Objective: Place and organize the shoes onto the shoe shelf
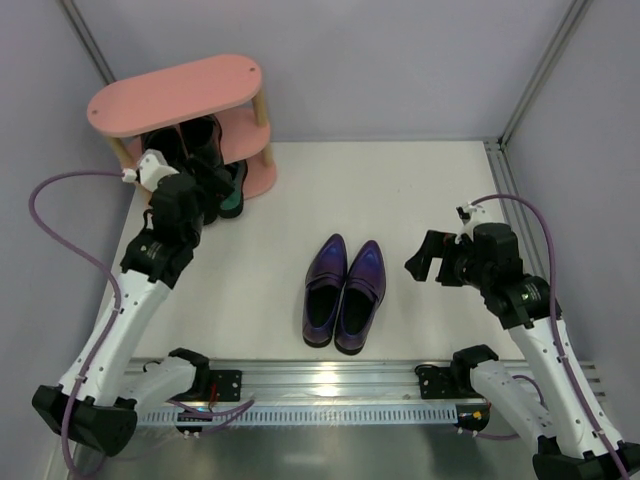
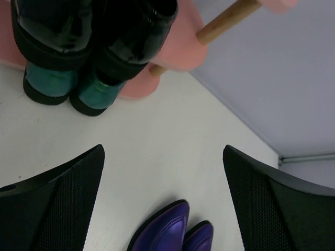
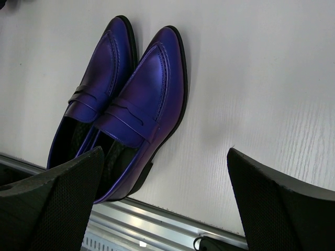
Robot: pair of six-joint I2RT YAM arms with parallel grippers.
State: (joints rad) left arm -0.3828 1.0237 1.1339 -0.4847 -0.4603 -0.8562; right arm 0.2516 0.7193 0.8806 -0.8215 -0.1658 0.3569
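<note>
The pink shoe shelf stands at the back left. The black shoes sit on its middle board and the teal-green shoes on its bottom board, heels outward. The purple shoes lie side by side on the table centre, toes pointing away; they also show in the right wrist view and their toes in the left wrist view. My left gripper is open and empty just in front of the shelf. My right gripper is open and empty, right of the purple shoes.
A metal rail runs along the table's near edge by the arm bases. Pale walls and frame posts close in the back and sides. White table surface lies between the shelf and the right arm.
</note>
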